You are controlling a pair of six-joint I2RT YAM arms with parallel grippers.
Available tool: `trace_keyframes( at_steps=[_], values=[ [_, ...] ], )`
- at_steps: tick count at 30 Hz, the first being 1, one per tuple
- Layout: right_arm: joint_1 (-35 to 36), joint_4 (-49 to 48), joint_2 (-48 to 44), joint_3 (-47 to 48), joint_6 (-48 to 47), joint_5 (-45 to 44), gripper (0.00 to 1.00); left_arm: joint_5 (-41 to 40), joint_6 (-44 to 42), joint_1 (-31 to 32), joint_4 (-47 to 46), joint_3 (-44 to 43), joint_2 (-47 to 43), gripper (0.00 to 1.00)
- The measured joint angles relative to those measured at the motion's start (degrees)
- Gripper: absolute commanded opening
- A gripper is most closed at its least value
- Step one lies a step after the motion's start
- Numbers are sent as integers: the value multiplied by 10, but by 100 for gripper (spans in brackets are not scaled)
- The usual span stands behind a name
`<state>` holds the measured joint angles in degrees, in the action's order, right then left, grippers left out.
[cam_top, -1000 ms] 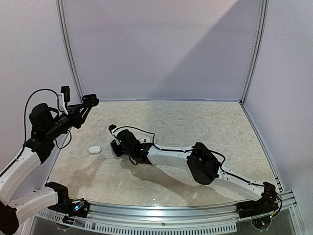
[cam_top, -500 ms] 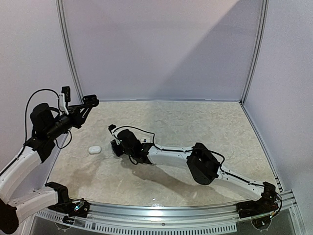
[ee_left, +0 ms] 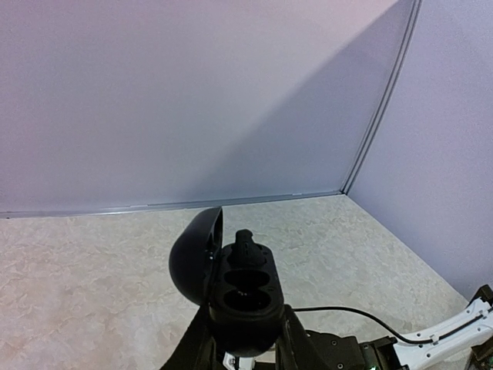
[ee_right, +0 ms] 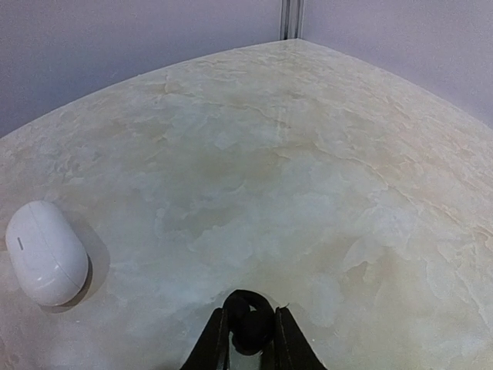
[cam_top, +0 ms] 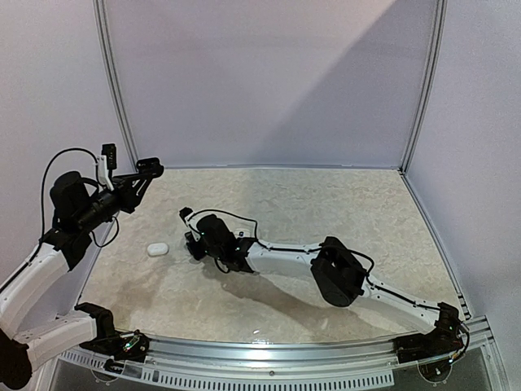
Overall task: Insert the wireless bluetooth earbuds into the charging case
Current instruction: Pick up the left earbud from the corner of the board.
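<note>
Marbled tabletop (ee_right: 323, 154), rounded black hinged case (ee_left: 243, 297), black earbud (ee_right: 248, 324)

Half-hidden black earbud (ee_right: 248, 320) between fingers (ee_right: 216, 344)

Top camera overlooks the whole table (cam_top: 326, 204); both wrist cameras view it closely.

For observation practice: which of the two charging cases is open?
The black case in the left gripper, lid raised; the white case lies shut on the table.
</note>
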<state>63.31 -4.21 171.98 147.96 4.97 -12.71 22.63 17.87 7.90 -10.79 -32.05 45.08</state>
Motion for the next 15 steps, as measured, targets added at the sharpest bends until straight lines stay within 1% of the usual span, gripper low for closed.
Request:
trace_keyframes(
  at_steps=[3,10,13,15],
  values=[
    [0,-35,-10,-33,-4,12,6,1,0,-2,0,0,0,0],
    [0,-72,-55,-119,-13,51,5,7,0,-2,0,0,0,0],
    [0,-89,-89,-179,-19,64,4,9,0,-2,0,0,0,0],
    [1,-100,-125,-240,-24,76,4,10,0,-3,0,0,0,0]
  ],
)
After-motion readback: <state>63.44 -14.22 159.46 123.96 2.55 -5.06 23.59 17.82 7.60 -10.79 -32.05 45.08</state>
